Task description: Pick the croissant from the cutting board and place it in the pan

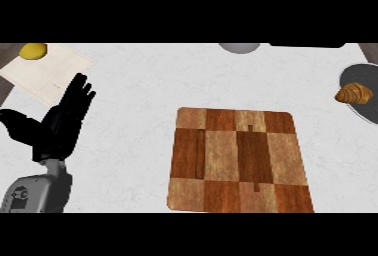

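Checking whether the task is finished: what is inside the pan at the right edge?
The croissant lies in the dark pan, at its left rim. The pan runs past the view's right edge, so that part is unseen. The cutting board carries nothing.

One robot hand [55, 125] is seen at the left of the frame, entirely matte black, built of slender segmented fingers and a thicker thumb. It is joined by a short grey wrist piece to a pale grey forearm [37, 192] at the lower left, on whose rounded casing a small dark circular marking is shown.
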